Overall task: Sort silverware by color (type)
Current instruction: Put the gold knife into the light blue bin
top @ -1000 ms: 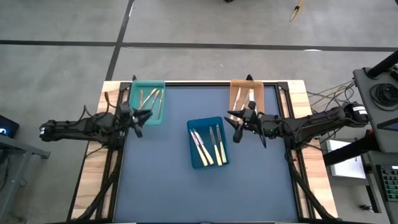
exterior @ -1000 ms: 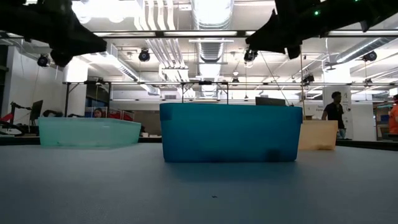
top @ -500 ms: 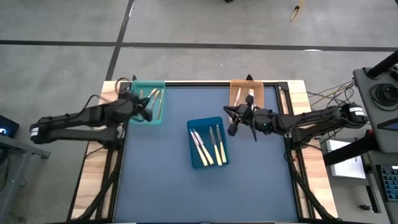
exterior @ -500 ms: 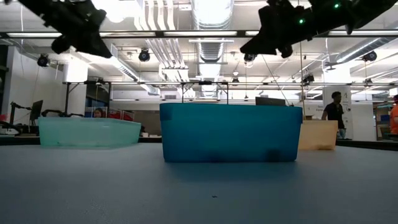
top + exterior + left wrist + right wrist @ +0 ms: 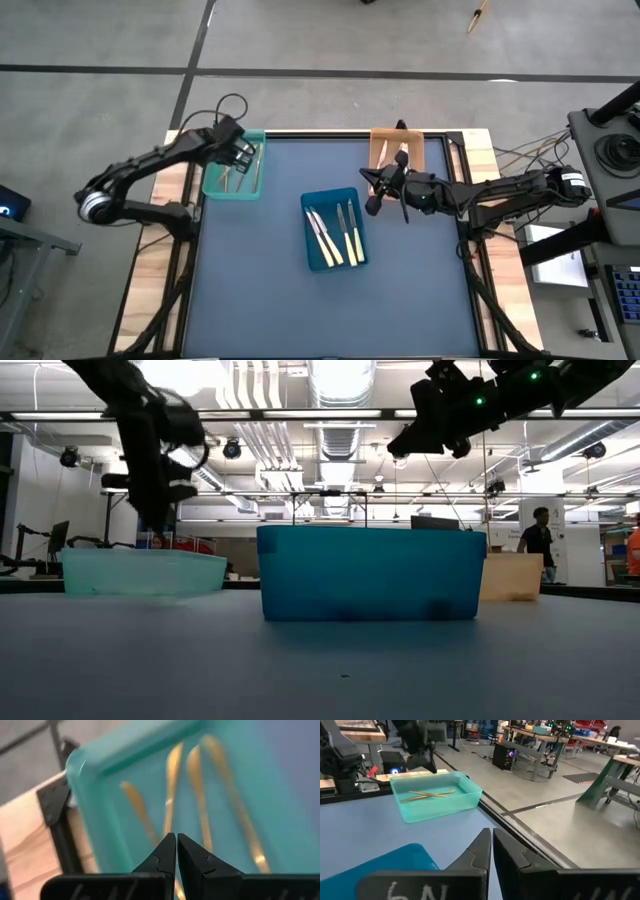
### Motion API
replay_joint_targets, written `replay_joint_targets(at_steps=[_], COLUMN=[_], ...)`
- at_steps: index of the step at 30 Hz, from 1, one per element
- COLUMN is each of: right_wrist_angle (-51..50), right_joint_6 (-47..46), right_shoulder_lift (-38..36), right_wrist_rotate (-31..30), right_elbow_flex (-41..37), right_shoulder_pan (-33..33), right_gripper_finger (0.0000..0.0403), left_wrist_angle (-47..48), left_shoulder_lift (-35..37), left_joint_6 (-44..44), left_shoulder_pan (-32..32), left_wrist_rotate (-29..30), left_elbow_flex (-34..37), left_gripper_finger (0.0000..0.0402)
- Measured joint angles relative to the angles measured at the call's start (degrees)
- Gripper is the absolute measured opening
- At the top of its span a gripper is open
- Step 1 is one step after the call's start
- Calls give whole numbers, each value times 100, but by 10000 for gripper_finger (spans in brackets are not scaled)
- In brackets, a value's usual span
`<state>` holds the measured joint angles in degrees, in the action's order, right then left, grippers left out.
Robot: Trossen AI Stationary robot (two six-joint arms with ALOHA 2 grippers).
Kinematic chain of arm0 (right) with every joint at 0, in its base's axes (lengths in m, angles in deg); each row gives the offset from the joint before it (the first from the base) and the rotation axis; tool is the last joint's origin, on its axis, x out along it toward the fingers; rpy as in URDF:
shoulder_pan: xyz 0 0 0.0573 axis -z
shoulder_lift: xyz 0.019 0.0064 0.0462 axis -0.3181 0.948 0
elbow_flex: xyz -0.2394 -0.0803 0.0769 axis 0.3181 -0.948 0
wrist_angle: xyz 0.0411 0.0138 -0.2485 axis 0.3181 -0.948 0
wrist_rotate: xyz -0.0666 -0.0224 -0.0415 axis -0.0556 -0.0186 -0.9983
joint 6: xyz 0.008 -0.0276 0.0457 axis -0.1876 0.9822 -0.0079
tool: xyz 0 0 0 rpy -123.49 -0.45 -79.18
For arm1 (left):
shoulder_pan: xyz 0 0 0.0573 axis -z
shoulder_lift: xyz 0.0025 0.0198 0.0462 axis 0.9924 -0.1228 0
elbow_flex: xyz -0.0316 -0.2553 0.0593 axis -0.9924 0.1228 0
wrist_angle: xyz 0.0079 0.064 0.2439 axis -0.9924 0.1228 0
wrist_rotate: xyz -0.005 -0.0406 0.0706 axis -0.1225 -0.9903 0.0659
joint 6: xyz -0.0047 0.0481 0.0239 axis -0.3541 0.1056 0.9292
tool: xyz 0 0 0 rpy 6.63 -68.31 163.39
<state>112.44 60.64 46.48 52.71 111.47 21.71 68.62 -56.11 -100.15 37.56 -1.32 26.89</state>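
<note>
The silverware lies in three trays. Gold-tan pieces (image 5: 197, 785) rest flat in the teal tray (image 5: 215, 182) at the far left. Several cream-handled pieces (image 5: 335, 232) lie in the blue tray (image 5: 312, 258) at the middle, and some more (image 5: 383, 153) lie in the orange tray (image 5: 377, 140) at the far right. My left gripper (image 5: 176, 844) hangs shut above the teal tray, tipped down, with nothing in it. My right gripper (image 5: 491, 840) is shut and level, well above the table between the blue and orange trays (image 5: 371, 207), also with nothing in it.
The trays stand on a dark blue mat (image 5: 260, 290) with bare room across its near half. Wooden table edges (image 5: 150, 270) and black frame rails flank the mat. In the low view, people stand far back in the room (image 5: 540, 540).
My left gripper has swung from beside the teal tray toward the table's far-left corner. It has tipped from nearly level to pointing steeply down over the tray. The silverware and the trays have not moved.
</note>
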Motion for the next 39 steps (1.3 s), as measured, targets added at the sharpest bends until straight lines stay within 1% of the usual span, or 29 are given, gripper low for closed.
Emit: replay_joint_targets(at_steps=[4, 10, 14, 17, 20, 24, 28, 32, 39], right_wrist_angle=[-42, -43, -43, -47, -92, -181, -181, -190, -278], right_joint_6=[-79, -75, -78, -78, -78, -126, -169, -176, -245], right_shoulder_lift=[0, 0, 0, 0, 0, 0, 0, 0, 0], right_wrist_rotate=[0, 0, 0, 0, 0, 0, 0, 0, -1], right_elbow_flex=[0, 0, 0, 0, 0, 0, 0, 0, -2], right_shoulder_pan=[0, 0, 0, 0, 0, 0, 0, 0, 0], right_gripper_finger=[9, 9, 9, 9, 9, 9, 9, 9, 9], left_wrist_angle=[35, 31, 15, -38, -175, -365, -438, -575, -725], left_shoulder_lift=[-565, -1016, -1260, -1478, -1655, -1745, -1812, -1904, -2099], left_joint_6=[244, 498, 612, 621, 644, 683, 776, 847, 884], left_shoulder_pan=[-427, -461, -477, -502, -520, -513, -518, -568, -750], left_wrist_rotate=[-6, -25, -410, -429, -413, -414, -407, -409, -407], left_elbow_flex=[-51, -51, -51, -52, -51, -53, -54, -52, -53], left_gripper_finger=[0, 0, 8, 30, 60, 100, 125, 129, 122])
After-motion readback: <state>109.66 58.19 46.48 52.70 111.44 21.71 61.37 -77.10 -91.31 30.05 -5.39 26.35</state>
